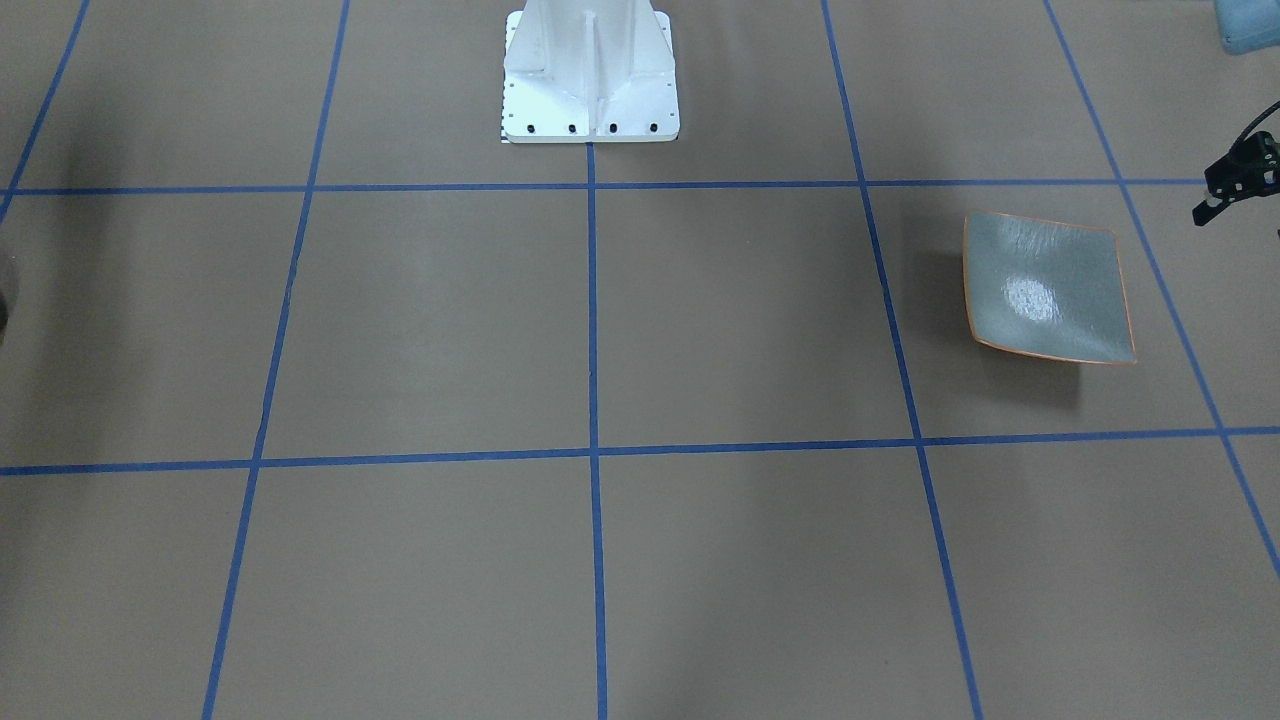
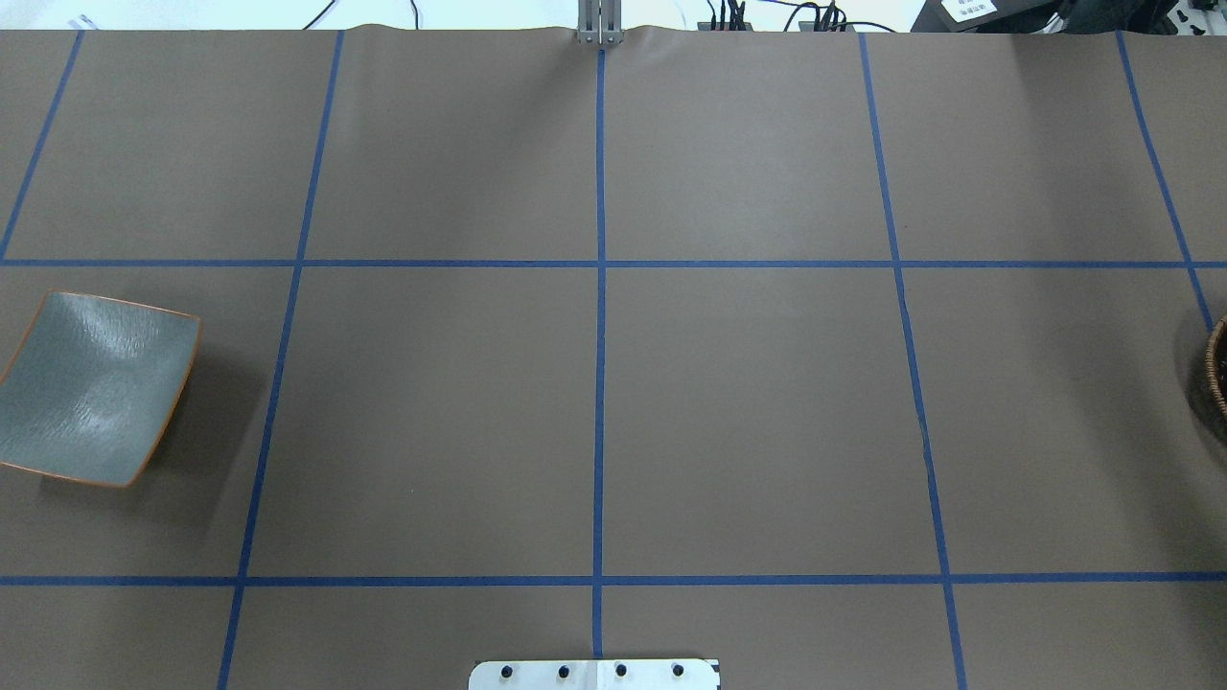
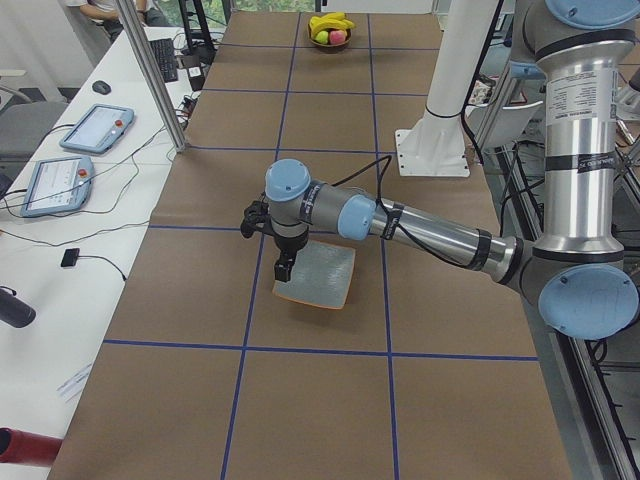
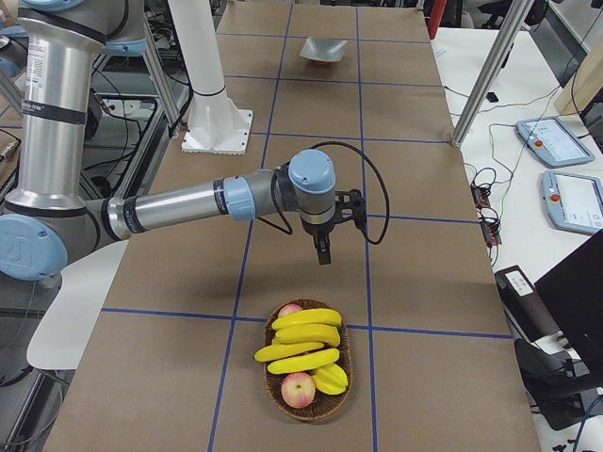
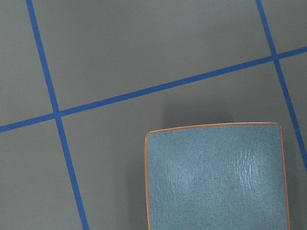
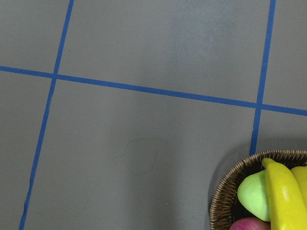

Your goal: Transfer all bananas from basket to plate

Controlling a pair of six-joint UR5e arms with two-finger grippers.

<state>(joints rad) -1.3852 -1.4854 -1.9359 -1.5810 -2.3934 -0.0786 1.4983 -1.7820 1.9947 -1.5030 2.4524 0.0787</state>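
Yellow bananas (image 4: 306,339) all lie in the wicker basket (image 6: 223,195), plate (image 2: 96,393) bare: nothing transferred yet. Right pincer (image 4: 323,256), near the basket, likely must drop onto a banana; its state, and the left pincer's, I cannot tell.

The bananas (image 4: 306,333) are shining bright yellow in the brown woven basket (image 6: 225,191), beside a pale green fruit (image 6: 253,195). The plate (image 1: 1045,290) is showing a glossy grey-green with a thin orange rim, and blue tape lines (image 2: 600,287) are making a grid on the brown table (image 2: 748,412).
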